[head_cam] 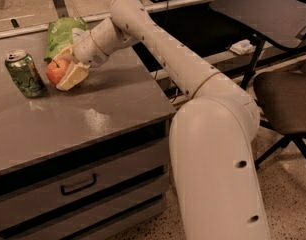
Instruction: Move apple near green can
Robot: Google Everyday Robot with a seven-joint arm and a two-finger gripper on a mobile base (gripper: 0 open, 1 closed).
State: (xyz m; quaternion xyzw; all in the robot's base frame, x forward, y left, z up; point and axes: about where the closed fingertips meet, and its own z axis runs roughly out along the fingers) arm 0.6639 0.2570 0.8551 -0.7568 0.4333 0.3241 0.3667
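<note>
Here our gripper (67, 68) releases the apple (54, 72), the can (24, 74) just past its tips, the table (103, 119) edge well behind; our arm (158, 44) reaches out low.

Grey drawer cabinet (98, 121), speckled floor (290, 199) — dark chair (285, 94) at right.

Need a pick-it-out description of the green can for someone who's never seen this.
On top of the grey drawer cabinet, look at the left side. The green can stands upright there, just left of the apple being released by the end effector. Unlike the flat green snack bag behind, it is a cylinder with a silver top.
</note>
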